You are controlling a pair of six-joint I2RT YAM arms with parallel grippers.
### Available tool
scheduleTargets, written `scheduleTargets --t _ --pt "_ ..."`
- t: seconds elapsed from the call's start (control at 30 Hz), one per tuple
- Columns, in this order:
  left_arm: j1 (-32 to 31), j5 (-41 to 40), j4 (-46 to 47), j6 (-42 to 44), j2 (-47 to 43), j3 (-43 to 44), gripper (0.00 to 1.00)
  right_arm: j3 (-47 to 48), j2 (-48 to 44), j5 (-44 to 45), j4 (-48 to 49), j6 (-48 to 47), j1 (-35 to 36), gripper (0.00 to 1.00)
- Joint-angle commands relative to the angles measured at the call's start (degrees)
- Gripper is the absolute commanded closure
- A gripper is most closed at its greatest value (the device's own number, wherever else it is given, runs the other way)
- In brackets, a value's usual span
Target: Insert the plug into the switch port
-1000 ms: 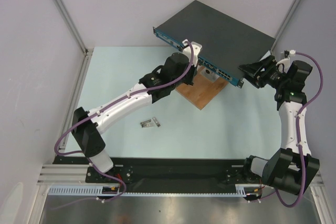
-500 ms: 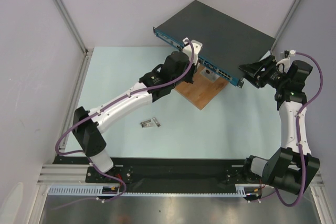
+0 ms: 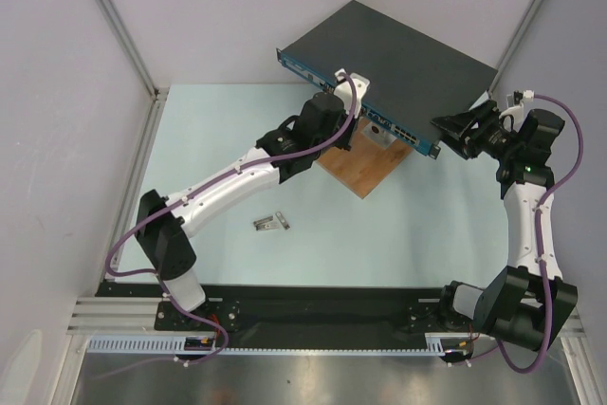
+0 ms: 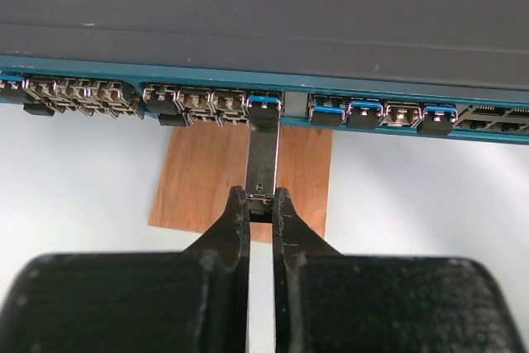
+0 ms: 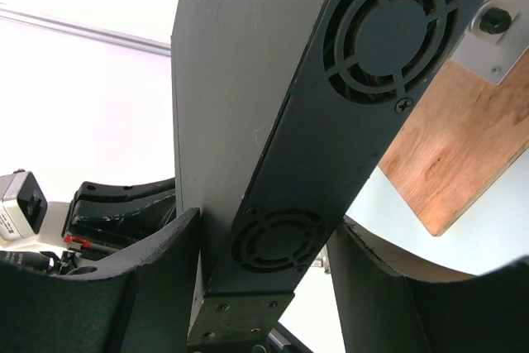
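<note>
I have the left pincer (image 4: 260,200) pinched on the plug (image 4: 263,155) by its tail, nose at a mid-row port on the switch (image 4: 264,14), held straight for the push. Right pincer (image 5: 266,221) clamps the switch at its fan end, I reckon to stop it sliding.

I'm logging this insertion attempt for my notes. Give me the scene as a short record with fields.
left gripper: shut on plug, at its rear end
plug: tip in a switch port, body mostly outside
right gripper: clamped on switch end
wooden board: under switch
loose metal part: on table, apart from both arms
</note>
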Motion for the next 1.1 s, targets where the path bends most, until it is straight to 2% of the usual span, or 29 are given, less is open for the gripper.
scheduleTargets --t 0.0,0.27,0.6,0.7,0.73,0.87,1.0,1.07 --pt "1.22 -1.18 4.57 1.5 0.84 2.44 1.0 0.74 1.16 -0.36 3.66 -2.31 1.14 1.0" --pt "1.22 1.01 3.42 3.43 3.47 8.85 1.0 0.91 1.25 0.08 2.17 -4.15 1.67 1.0" --pt "1.31 1.54 4.57 2.91 7.25 12.89 0.99 1.09 1.34 -0.1 1.81 -4.77 2.28 1.0" --pt "1.31 1.81 4.13 3.08 8.31 15.01 0.8 1.35 1.69 -0.1 1.9 -4.77 2.28 1.0" --pt "1.31 2.24 3.6 3.26 8.48 15.79 0.69 1.44 1.78 -0.1 1.9 -4.77 2.28 1.0" --pt "2.01 3.3 -0.43 3.53 5.95 14.23 0.62 2.14 2.3 -0.1 1.2 -5.21 2.02 1.0" --pt "2.8 4.79 -2.9 4.22 0.15 9.48 0.59 2.85 2.66 -0.71 0.58 -5.65 1.76 1.0" --pt "2.89 6.02 -3.69 4.66 -3.37 6.67 0.54 3.02 2.83 -0.89 0.5 -5.82 1.67 1.0"
